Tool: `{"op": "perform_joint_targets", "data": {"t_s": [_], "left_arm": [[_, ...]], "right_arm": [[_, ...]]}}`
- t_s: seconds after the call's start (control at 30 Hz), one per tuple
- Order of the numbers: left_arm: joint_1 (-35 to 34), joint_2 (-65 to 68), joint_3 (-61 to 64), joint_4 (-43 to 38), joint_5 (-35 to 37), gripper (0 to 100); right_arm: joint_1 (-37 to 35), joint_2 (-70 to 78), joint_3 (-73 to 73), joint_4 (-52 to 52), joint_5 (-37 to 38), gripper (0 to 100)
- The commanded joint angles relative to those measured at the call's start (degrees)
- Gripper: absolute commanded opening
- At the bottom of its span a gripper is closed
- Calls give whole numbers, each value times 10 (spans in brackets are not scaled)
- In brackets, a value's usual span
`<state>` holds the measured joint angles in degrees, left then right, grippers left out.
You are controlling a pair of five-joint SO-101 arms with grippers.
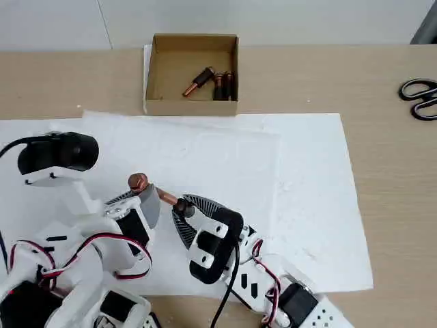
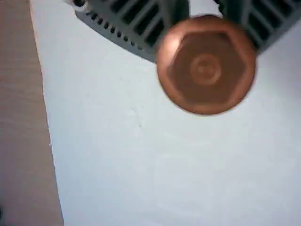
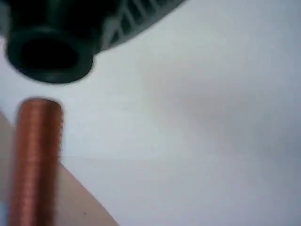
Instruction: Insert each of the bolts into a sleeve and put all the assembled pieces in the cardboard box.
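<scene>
Pushing now could be met with a jam or drop, since the bolt (image 1: 138, 182), clamped in the left jaws above the tabletop (image 1: 382, 171), is held seemingly off-line from the sleeve (image 1: 183, 205) clamped in the right jaws.

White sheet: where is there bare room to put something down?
Bare: the white sheet's right half, beyond the right tool, and the tabletop between cardboard box and scissors. Crowded: the near left, where the left tool holds the bolt by the sleeve.
</scene>
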<state>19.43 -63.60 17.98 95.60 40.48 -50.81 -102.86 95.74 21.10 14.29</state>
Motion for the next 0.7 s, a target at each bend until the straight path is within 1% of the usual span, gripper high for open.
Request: {"op": "perform_joint_targets", "data": {"t_s": [0.0,0.17,0.3,0.67], "left_arm": [[11,1,-13,1,6,6],[24,2,-18,7,6,6],[31,2,-15,7,6,6],[32,2,20,7,6,6]], "right_arm": [[0,-6,7,-3,8,6],[0,-6,7,-3,9,6],[0,-8,7,-4,38,6],[0,-9,7,-35,40,5]]}}
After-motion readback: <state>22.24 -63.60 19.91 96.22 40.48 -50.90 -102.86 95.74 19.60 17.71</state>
